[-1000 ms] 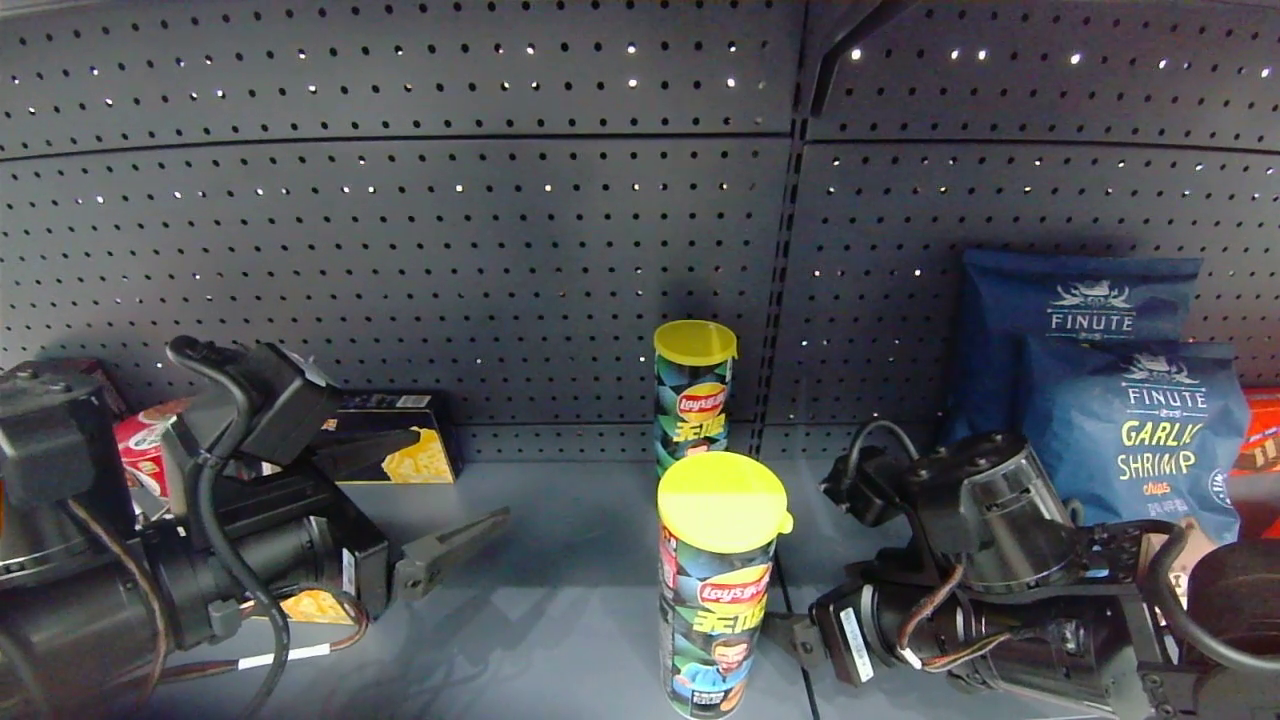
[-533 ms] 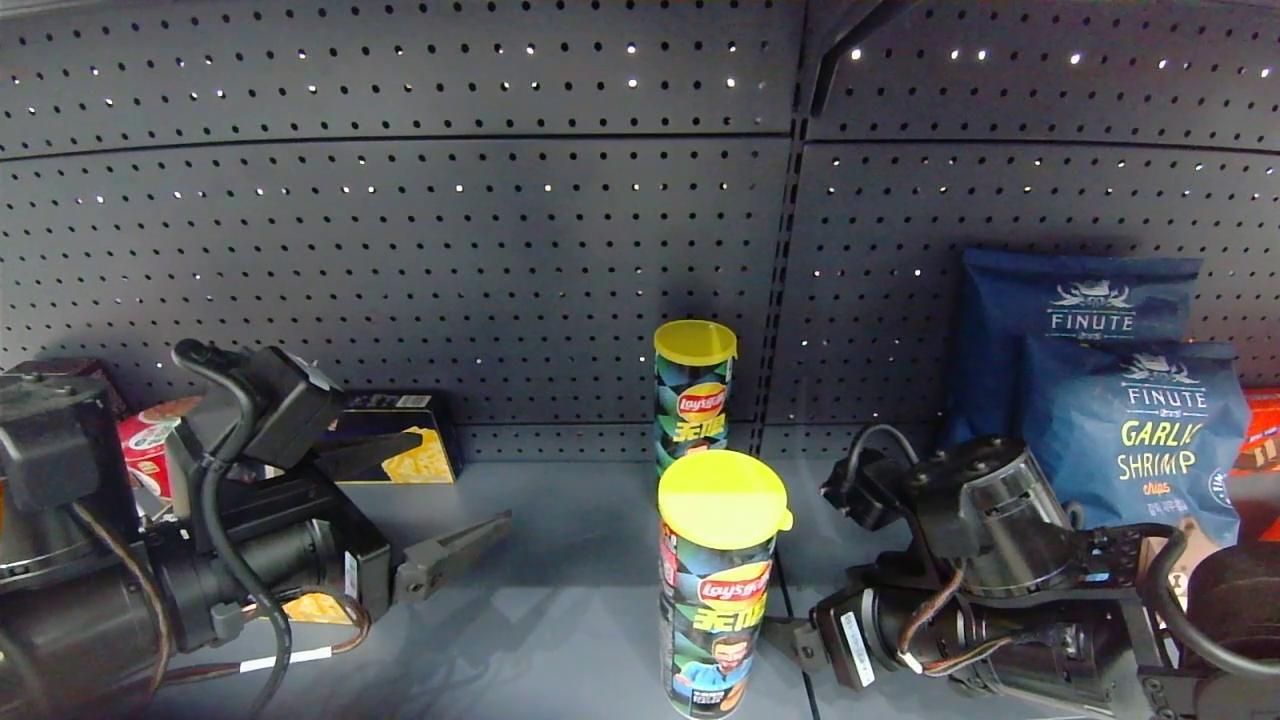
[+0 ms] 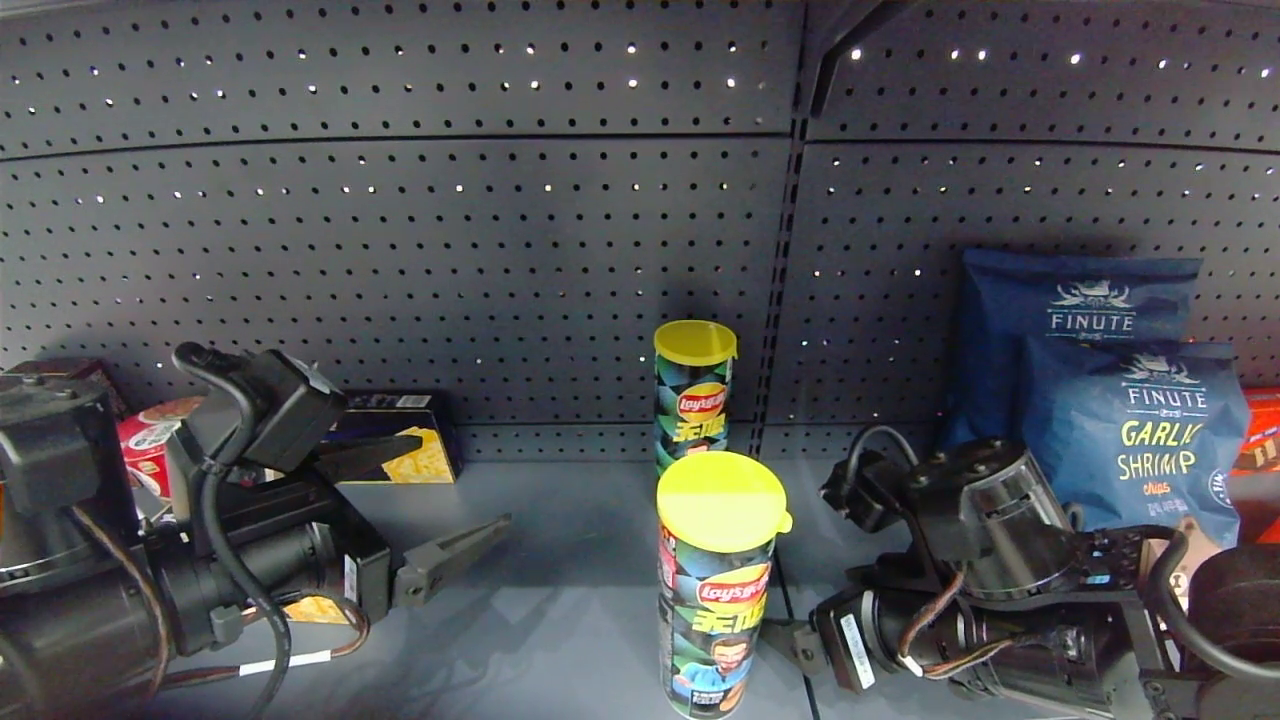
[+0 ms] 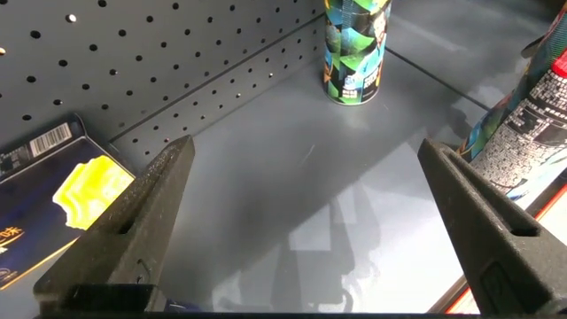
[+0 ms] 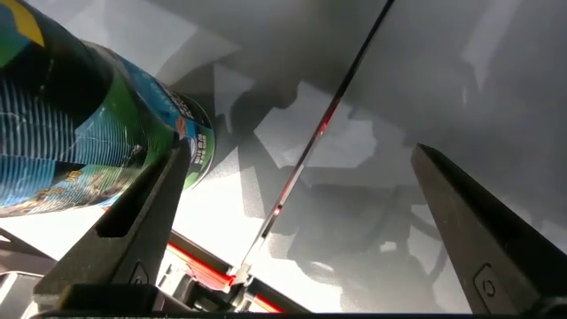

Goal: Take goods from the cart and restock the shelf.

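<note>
Front can (image 3: 718,590): yellow lid, upright, near the front edge of the shelf (image 3: 560,570), about mid-width.

Right gripper (image 5: 301,151): low over the shelf floor, just to the right of the front can. Jaws spread wide, nothing between them. The can's base sits outside the jaws, hard by one finger (image 5: 133,230); contact cannot be judged. A dark seam in the shelf floor runs between the fingers.

Left gripper (image 4: 303,146): well to the left of the front can, low over bare shelf, pointing toward the middle. Jaws wide apart, holding nothing.

Dark box (image 3: 400,440) with a yellow picture: behind the left arm, lying against the back wall. A red tub (image 3: 140,450) sits further left, partly hidden by the arm.

Rear can (image 3: 694,395): same yellow lid, upright, directly behind the front can and close to the back wall; the two are apart.

Two blue bags (image 3: 1130,440): standing one behind the other to the right, behind the right arm. A red package (image 3: 1260,430) shows at the far right edge.

Pegboard wall (image 3: 450,250): dark, perforated, closes the back of the shelf.
</note>
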Motion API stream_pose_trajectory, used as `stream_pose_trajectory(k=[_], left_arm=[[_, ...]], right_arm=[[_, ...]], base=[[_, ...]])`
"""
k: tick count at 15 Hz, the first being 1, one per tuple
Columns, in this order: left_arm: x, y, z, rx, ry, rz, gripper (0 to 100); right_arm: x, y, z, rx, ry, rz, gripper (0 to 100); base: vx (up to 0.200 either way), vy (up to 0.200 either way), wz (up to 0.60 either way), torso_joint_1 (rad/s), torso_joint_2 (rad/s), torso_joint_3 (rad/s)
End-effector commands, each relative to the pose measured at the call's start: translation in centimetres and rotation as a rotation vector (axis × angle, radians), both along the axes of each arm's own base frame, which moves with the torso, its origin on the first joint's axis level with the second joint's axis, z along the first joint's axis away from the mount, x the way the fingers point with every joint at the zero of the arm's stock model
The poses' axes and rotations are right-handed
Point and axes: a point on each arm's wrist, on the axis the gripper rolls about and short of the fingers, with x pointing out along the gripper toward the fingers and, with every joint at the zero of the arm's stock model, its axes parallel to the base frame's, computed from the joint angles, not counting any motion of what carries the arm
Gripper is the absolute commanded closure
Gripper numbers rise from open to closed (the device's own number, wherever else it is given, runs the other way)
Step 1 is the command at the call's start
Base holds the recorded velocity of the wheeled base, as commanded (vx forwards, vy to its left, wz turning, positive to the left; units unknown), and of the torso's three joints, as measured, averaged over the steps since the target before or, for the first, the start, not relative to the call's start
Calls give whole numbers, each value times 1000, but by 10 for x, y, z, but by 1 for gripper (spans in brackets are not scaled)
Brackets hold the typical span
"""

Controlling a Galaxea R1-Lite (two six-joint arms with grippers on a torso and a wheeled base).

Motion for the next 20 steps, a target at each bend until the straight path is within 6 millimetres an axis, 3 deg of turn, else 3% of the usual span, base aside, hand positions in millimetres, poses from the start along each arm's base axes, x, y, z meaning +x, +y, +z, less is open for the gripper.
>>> stream_pose_trajectory(k=[1,8,13,16,20], left_arm=[[0,0,0,0,-1,1,0],[-5,2,-9,11,30,0,0],[-11,-3,-14,21,48,-35,0],[-26,-11,-38,117,100,-133,0],[-19,-23,-50,149,157,-172,0]], right_arm=[[0,0,0,1,-1,1,0],[-4,0,0,-1,1,9,0],[-29,-37,4,14,-8,-17,0],[-33,-60,7,34,-21,-78,0],[-39,-75,7,43,-25,-109,0]], base=[[0,0,0,0,0,0],[0,0,0,0,0,0],[0,0,0,0,0,0],[0,0,0,0,0,0],[0,0,0,0,0,0]])
